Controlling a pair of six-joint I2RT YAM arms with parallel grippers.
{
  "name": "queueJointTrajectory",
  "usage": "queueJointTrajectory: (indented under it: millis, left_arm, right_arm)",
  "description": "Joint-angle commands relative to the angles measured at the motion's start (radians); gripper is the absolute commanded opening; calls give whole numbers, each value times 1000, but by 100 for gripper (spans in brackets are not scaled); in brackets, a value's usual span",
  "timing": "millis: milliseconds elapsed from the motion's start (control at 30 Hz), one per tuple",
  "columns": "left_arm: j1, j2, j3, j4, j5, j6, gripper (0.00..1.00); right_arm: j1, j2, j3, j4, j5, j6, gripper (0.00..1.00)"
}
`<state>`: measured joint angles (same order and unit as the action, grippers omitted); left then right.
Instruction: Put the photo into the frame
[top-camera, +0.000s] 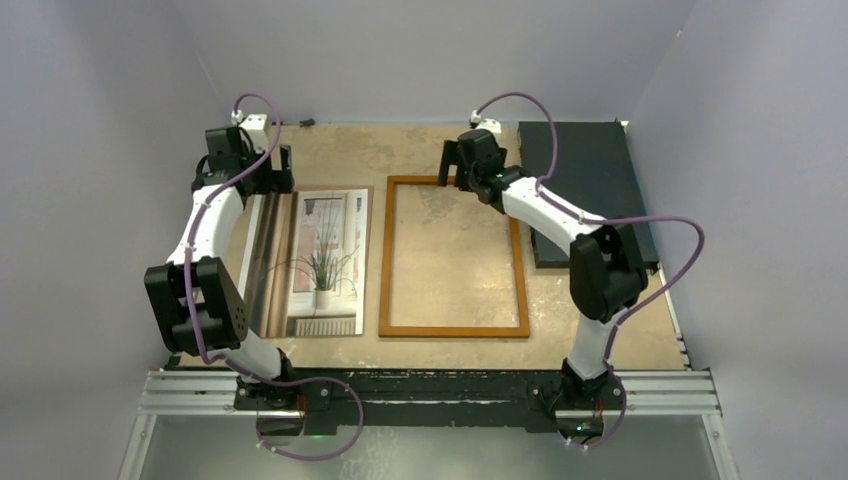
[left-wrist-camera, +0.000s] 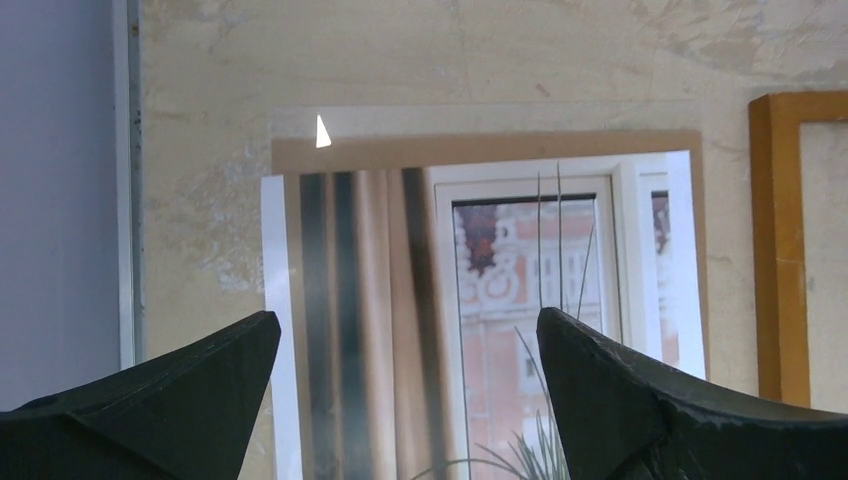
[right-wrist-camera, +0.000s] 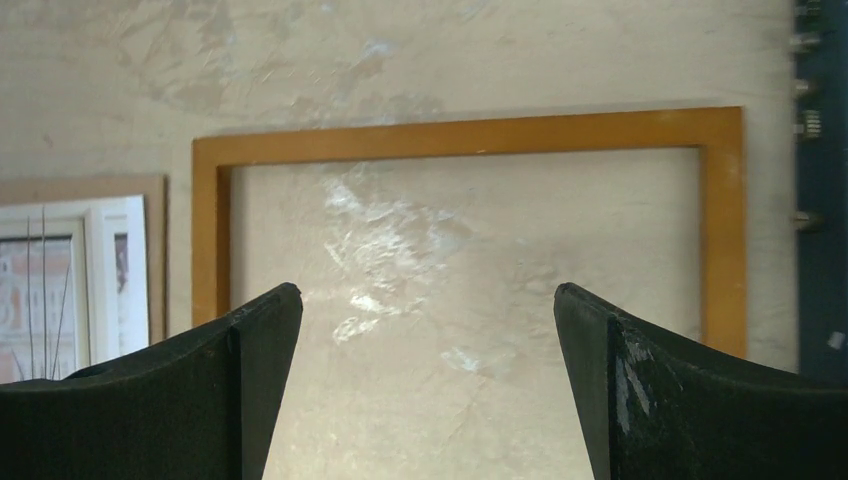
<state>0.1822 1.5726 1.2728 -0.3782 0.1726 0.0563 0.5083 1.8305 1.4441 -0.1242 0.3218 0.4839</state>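
Note:
The photo lies flat on the table's left half, showing a potted plant by a striped curtain; it rests on a brown board. My left gripper hovers over the photo's far end, open and empty. In the left wrist view the photo fills the gap between the fingers. The orange-brown frame lies just right of the photo, with bare table showing through it. My right gripper hangs open over the middle of the frame's far rail. In the right wrist view the frame's far rail lies ahead of the open gripper.
A dark rectangular slab lies at the back right, beside the frame, with small screws along its edge. A pale clear sheet edge shows beyond the brown board. Grey walls enclose the table on three sides.

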Motion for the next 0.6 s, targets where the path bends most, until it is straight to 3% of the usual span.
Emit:
queueJointTrajectory:
  millis: [0,100,267,567]
  left_arm:
    - [11,-16,19,-98,-50,59,100]
    - [16,-20,21,-124,-62,66,99]
    - [16,-21,24,-170,-55,39,98]
    - [16,-23,10,-225,3,12,93]
  right_arm:
    - [136,62,145,-52,2,-31,99]
    - [227,169,318,-145,32,-40,99]
    - [330,298,439,-230,61,9,96]
    - [409,334,363,-281,130,113,88]
